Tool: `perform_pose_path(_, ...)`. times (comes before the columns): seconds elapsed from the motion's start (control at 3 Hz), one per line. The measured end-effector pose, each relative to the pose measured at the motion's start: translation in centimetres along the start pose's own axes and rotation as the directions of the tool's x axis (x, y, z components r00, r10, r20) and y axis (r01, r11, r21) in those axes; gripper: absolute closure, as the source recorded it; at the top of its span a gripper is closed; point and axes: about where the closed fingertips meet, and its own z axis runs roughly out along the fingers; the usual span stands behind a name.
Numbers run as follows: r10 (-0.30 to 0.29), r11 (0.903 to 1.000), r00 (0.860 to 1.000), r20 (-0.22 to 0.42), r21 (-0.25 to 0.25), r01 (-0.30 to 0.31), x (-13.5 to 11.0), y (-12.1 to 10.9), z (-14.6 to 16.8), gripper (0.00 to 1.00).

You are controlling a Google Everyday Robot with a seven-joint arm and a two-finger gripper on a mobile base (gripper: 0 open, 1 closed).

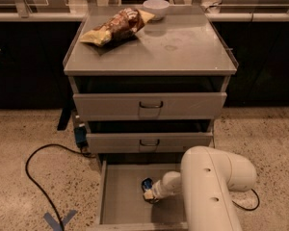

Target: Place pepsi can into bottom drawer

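Observation:
The bottom drawer (pixel 119 203) of the grey cabinet is pulled open and shows a flat grey floor. The pepsi can (pixel 147 184), small and blue, is inside it near the middle of the floor. My gripper (pixel 149 190) reaches down into the drawer from the white arm at the lower right and sits right at the can. The arm hides the right part of the drawer.
The two upper drawers (pixel 149 106) with dark handles are shut or barely open. A chip bag (pixel 116 27) and a white bowl (pixel 156 6) lie on the cabinet top. A black cable (pixel 36 177) and a blue tape mark (pixel 58 220) are on the speckled floor at left.

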Motion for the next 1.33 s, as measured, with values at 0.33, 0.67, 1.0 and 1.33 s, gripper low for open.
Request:
perform_pose_path(0.33,0.036,0.9991,0.999,-0.017,-0.022,-0.037,0.41,-0.74,1.01,1.00)
perform_pose_path(0.67,0.036,0.9991,0.999,-0.017,-0.022,-0.037,0.33,-0.68,0.81,1.00)
perform_pose_path(1.0,0.036,0.9991,0.999,-0.017,-0.022,-0.037,0.34,-0.67,0.82,0.81)
perform_pose_path(1.33,0.036,0.9991,0.999,-0.017,-0.022,-0.037,0.34,-0.67,0.82,0.58)
